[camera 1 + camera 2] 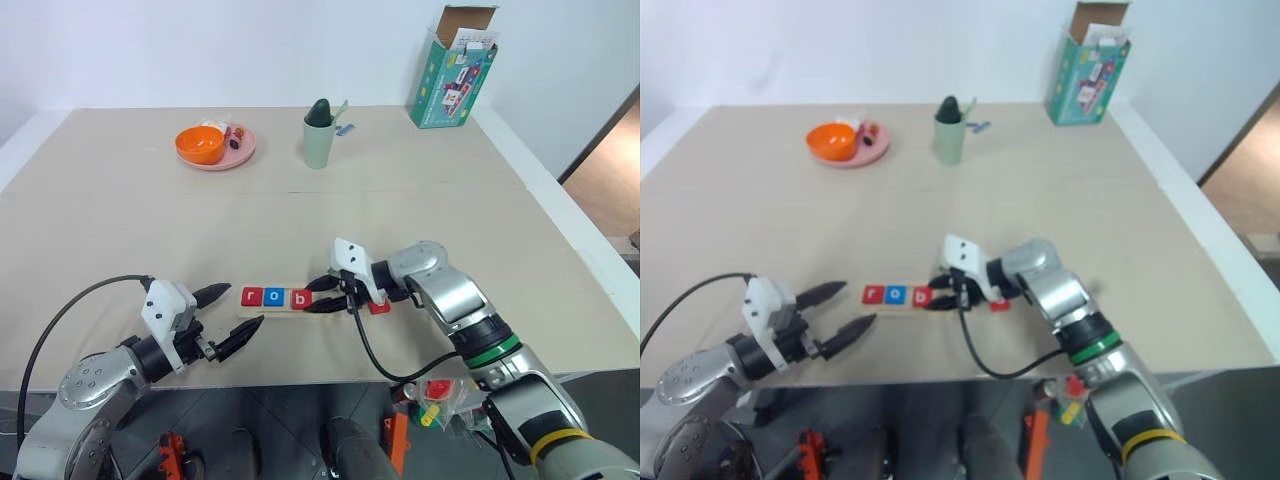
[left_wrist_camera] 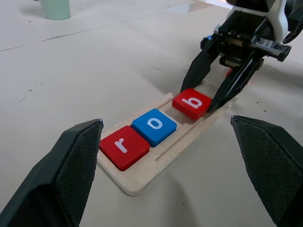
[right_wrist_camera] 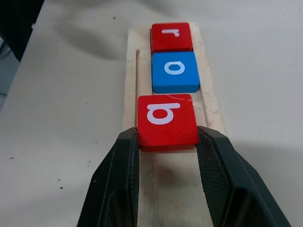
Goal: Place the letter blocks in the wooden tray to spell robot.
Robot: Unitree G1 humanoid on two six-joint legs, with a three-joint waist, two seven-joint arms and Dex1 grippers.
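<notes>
Wooden tray [image 1: 290,305]: long pale holder lying on the bench [image 1: 300,220], between the two pincers; one end just ahead of the left pincer, the other end under the right pincer.
Red "r" tile [image 2: 124,146]: seated in the tray groove at the end nearest the left pincer.
Blue "o" tile [image 2: 154,126]: in the groove next to the "r" tile, their edges close or touching.
Red "b" tile [image 3: 166,121]: third along the groove, a narrow gap from the "o" tile, gripped between the right pincer's fingers; whether it lies flat in the groove cannot be told.
Right pincer [image 3: 166,142]: fingers partly closed and pressed against two opposite sides of the "b" tile, pointing along the tray toward the other tiles.
Left pincer [image 1: 236,315]: spread wide, holding nothing; its fingers [image 2: 75,165] sit either side of the tray's near end, clear of the wood.
Another red tile [image 1: 379,307]: on the bench just behind the right pincer, letter not readable.
Pink plate [image 1: 240,155]: far across the bench from both pincers, carrying an orange bowl [image 1: 199,144].
Green cup [image 1: 318,140]: far side, beside the plate.
Open box [image 1: 452,75]: far corner, well beyond the right pincer.
</notes>
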